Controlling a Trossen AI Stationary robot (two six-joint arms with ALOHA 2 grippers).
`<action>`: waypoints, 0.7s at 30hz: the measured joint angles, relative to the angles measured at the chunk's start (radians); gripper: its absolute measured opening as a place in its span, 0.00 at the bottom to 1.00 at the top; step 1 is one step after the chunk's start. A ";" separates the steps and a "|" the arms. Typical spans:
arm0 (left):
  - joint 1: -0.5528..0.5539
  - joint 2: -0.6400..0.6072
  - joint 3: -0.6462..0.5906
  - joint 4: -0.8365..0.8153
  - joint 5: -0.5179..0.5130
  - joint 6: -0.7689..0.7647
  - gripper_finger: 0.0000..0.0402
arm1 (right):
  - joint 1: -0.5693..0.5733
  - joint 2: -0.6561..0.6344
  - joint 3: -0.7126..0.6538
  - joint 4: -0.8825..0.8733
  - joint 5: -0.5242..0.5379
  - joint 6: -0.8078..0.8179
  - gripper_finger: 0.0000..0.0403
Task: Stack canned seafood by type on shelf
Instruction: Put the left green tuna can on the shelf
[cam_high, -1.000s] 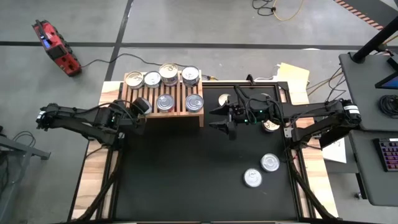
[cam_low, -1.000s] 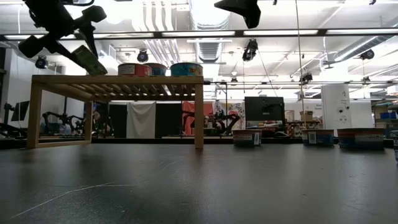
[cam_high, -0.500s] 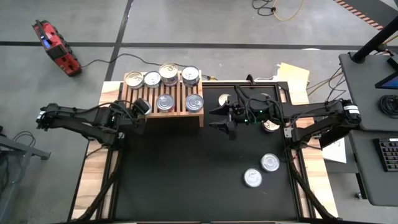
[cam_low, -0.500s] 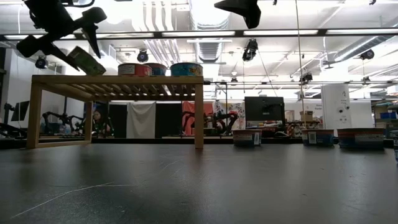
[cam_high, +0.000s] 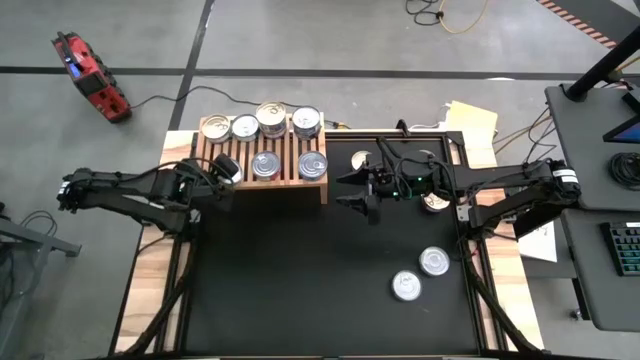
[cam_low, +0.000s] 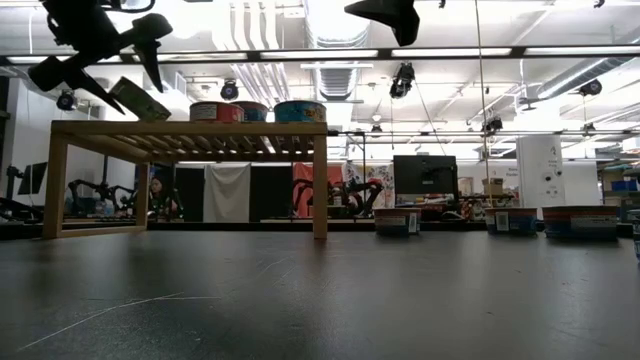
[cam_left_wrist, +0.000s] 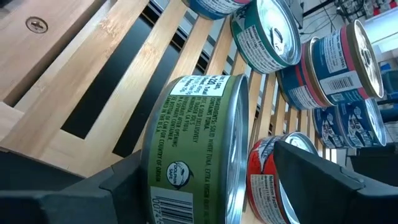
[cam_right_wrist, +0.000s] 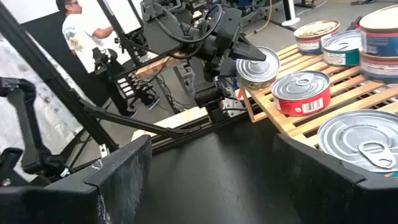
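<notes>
The shelf (cam_high: 262, 158), a low slatted wood rack, stands at the table's far left and holds several cans (cam_high: 271, 119). One green-labelled can (cam_left_wrist: 193, 143) sits tilted at the shelf's near left corner, its lower edge on the slats (cam_low: 165, 118). My left gripper (cam_low: 130, 90) is open around this can, one finger on each side. My right gripper (cam_high: 358, 190) hovers open and high over the table's middle, right of the shelf, with nothing between its fingers. My left gripper comes slanting down from the table's left. The green can's bottom side (cam_left_wrist: 152, 186) seems to lean against one finger (cam_left_wrist: 93, 186). The other finger (cam_left_wrist: 317, 180) stands clear of the lid. The can stays tilted with its lower edge on the shelf top.
Two loose cans (cam_high: 433, 262) (cam_high: 406, 286) lie on the black mat at the near right, and two others (cam_high: 361, 160) (cam_high: 435, 203) lie by the right arm. A red-labelled can (cam_right_wrist: 303, 93) stands next to the green one. A person (cam_right_wrist: 78, 31) is in the room beyond the table.
My left gripper has opened wider around the green can without moving away. The can has stayed tilted at the shelf's near left corner.
</notes>
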 joint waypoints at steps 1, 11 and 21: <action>0.005 0.000 0.000 -0.001 0.000 0.000 0.72 | 0.000 0.000 0.000 0.000 0.001 -0.002 0.80; 0.048 0.000 0.000 -0.004 0.000 0.003 0.72 | 0.000 0.000 0.000 0.000 0.008 -0.011 0.78; 0.069 0.000 0.000 -0.008 0.000 0.003 0.72 | 0.000 0.000 0.000 -0.001 0.009 -0.010 0.81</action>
